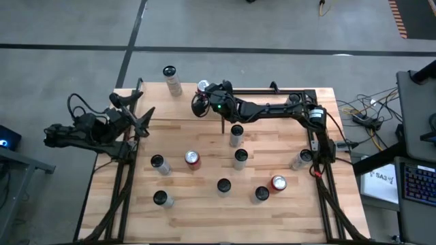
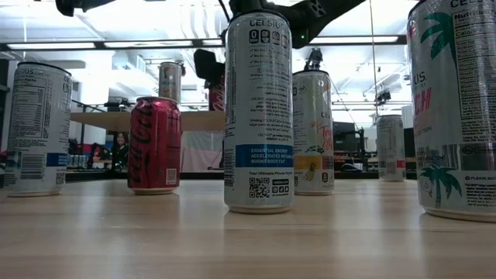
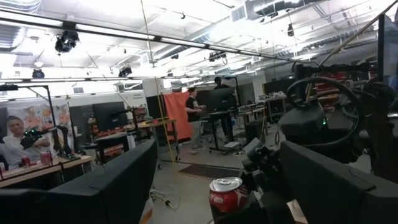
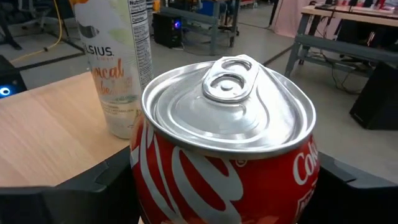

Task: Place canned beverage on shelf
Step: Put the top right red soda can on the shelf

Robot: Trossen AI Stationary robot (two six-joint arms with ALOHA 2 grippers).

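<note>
A red cola can [image 1: 203, 86] is at the far side of the table, over the right end of the pale wood shelf [image 1: 157, 102]. My right gripper [image 1: 206, 94] reaches in from the right and is shut on the can. The right wrist view shows the can's silver top [image 4: 230, 106] between both fingers. Its bottom is hidden, so I cannot tell whether it stands on the shelf. A tall white can [image 1: 171, 79] stands on the shelf's far left part. My left gripper [image 1: 142, 117] waits open at the table's left edge. My right gripper pinches the red can's side wall [image 4: 146, 180] between its two fingers [image 4: 93, 186], one on each side, below the rim. The fingers come in nearly level from the table's right. The can stays upright with its tab end up.
Several cans stand on the tabletop in front of the shelf, among them two red ones [image 1: 193, 159] [image 1: 278, 182] and white ones [image 1: 236, 135] [image 1: 159, 163]. The shelf's black post [image 1: 221, 126] stands near the table's middle. People and desks show in the room behind.
</note>
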